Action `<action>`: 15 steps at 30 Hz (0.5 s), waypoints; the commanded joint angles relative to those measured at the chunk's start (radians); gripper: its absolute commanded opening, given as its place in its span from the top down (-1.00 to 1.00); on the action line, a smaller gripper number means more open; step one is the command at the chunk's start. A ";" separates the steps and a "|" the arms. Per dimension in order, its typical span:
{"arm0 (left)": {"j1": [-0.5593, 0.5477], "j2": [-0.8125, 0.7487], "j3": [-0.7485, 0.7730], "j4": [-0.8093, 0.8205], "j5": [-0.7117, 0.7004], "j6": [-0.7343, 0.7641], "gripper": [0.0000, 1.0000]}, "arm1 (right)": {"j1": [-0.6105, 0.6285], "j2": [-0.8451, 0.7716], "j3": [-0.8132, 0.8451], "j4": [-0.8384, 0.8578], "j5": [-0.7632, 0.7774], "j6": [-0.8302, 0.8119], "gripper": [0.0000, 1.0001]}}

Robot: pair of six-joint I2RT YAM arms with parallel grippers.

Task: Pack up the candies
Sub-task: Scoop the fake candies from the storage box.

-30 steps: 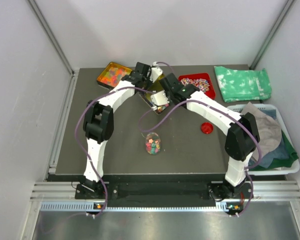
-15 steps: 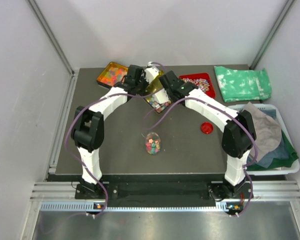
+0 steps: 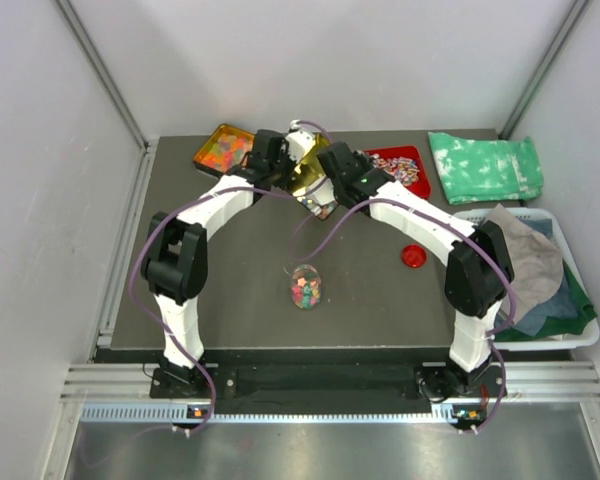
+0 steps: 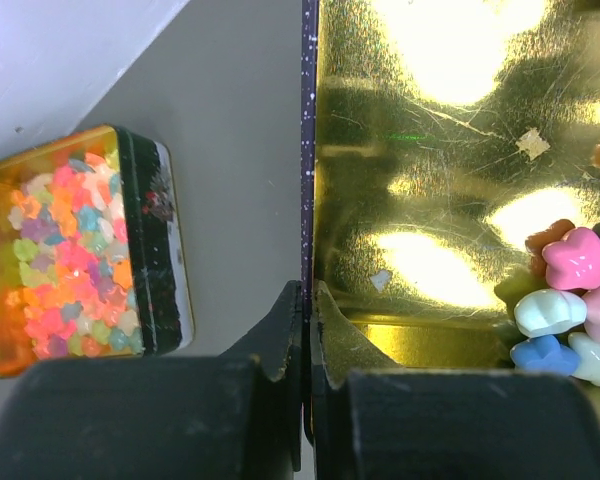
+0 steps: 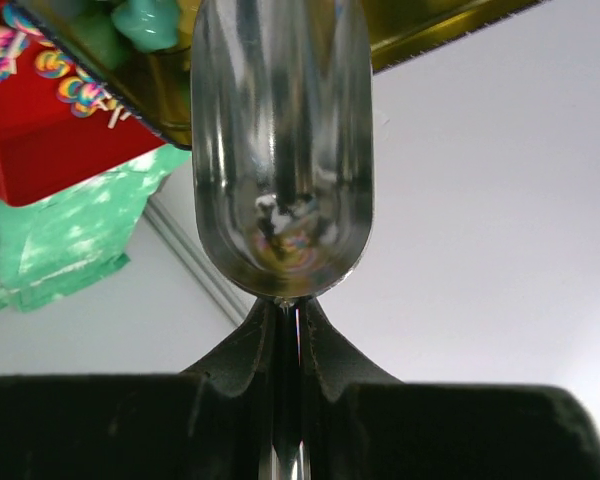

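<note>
The left tool (image 4: 305, 300) is seen closed, its two fingers pinched on the thin side wall of a gold-lined tin (image 4: 430, 150). In the left wrist view this tin fills the right half of the frame. Most of its shiny floor is bare, and the candies (image 4: 578, 258) are gathered at the lower right edge: pink, pale blue, blue and white pieces, some of them star-shaped. In the top view the tin is found just above the centre of the frame, between the two wrists, and it appears tilted.

The right tool (image 5: 288, 305) is closed on the thin handle of a metal scoop (image 5: 280, 150). The scoop's bowl runs up the middle of the right wrist view and reaches the tin's edge at the top of the frame. Green candies can be made out inside the tin at the upper left there.

More candies are held in a small clear jar (image 3: 305, 287), which stands open on the dark desk (image 3: 230, 290) at the centre of the top view, well apart from both tools. A red lid (image 3: 413, 256) lies on the desk to the right of the jar.

A second tin (image 4: 165, 250) of bright mixed sweets (image 4: 65, 250) is seen at the upper left of the desk. A red tray (image 5: 40, 140) of striped sweets is placed to the right of the held tin, with a green cloth (image 3: 485, 167) further right and a bin of cloths (image 3: 580, 340) along the right edge.
</note>
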State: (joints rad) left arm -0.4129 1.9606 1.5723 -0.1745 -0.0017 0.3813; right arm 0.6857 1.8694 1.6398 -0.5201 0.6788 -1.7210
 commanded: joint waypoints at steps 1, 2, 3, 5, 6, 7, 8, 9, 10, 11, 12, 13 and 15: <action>-0.003 -0.065 -0.014 0.098 0.061 -0.048 1.00 | 0.012 -0.046 -0.021 0.187 0.064 -0.109 1.00; 0.003 -0.065 -0.018 0.098 0.069 -0.064 1.00 | 0.015 -0.047 -0.027 0.193 0.067 -0.121 1.00; 0.008 -0.065 -0.018 0.096 0.087 -0.074 1.00 | 0.015 -0.052 -0.044 0.215 0.074 -0.149 1.00; 0.016 -0.063 -0.015 0.093 0.112 -0.100 1.00 | 0.017 -0.059 -0.064 0.235 0.082 -0.173 1.00; 0.019 -0.062 -0.015 0.095 0.115 -0.105 1.00 | 0.017 -0.064 -0.084 0.235 0.085 -0.190 1.00; 0.020 -0.062 -0.015 0.096 0.115 -0.110 1.00 | 0.020 -0.068 -0.092 0.233 0.087 -0.196 1.00; 0.025 -0.060 -0.015 0.099 0.117 -0.116 1.00 | 0.018 -0.075 -0.100 0.223 0.088 -0.198 1.00; 0.025 -0.060 -0.015 0.098 0.121 -0.117 1.00 | 0.020 -0.081 -0.115 0.215 0.090 -0.203 1.00; 0.025 -0.060 -0.014 0.098 0.123 -0.117 1.00 | 0.023 -0.085 -0.127 0.218 0.091 -0.207 1.00; 0.025 -0.060 -0.014 0.095 0.124 -0.117 1.00 | 0.021 -0.090 -0.136 0.212 0.094 -0.215 1.00; 0.028 -0.060 -0.011 0.093 0.127 -0.117 1.00 | 0.025 -0.102 -0.162 0.216 0.091 -0.230 1.00; 0.028 -0.060 -0.009 0.092 0.129 -0.116 1.00 | 0.025 -0.107 -0.173 0.224 0.091 -0.238 1.00; 0.028 -0.062 -0.008 0.087 0.134 -0.113 1.00 | 0.028 -0.116 -0.189 0.220 0.088 -0.247 1.00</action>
State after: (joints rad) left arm -0.3908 1.9606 1.5414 -0.1795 0.0643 0.3077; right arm 0.7105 1.8320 1.4757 -0.3279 0.7200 -1.9198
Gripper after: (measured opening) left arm 0.026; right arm 0.066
